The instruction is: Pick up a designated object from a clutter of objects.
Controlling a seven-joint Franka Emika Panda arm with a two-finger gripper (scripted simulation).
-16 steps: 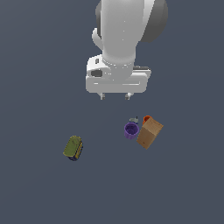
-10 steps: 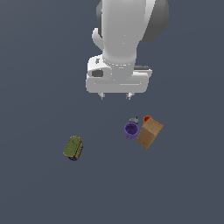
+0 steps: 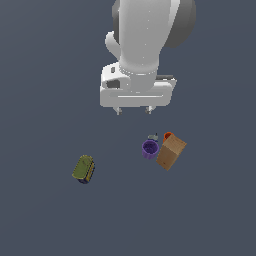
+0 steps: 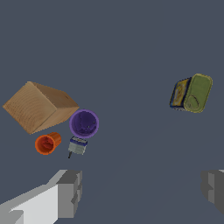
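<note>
Hovering gripper [image 4: 140, 192] (wide open, holding nothing)

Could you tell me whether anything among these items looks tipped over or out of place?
The orange cup lies on its side beside the tan wooden block. The green-topped tin sits alone, well apart from the group around the purple cup. Nothing looks spilled or damaged.

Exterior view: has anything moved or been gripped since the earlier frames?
Nothing visibly changed. The gripper hangs open above the floor, holding nothing; the green-topped tin lies apart from the purple cup and tan block.
</note>
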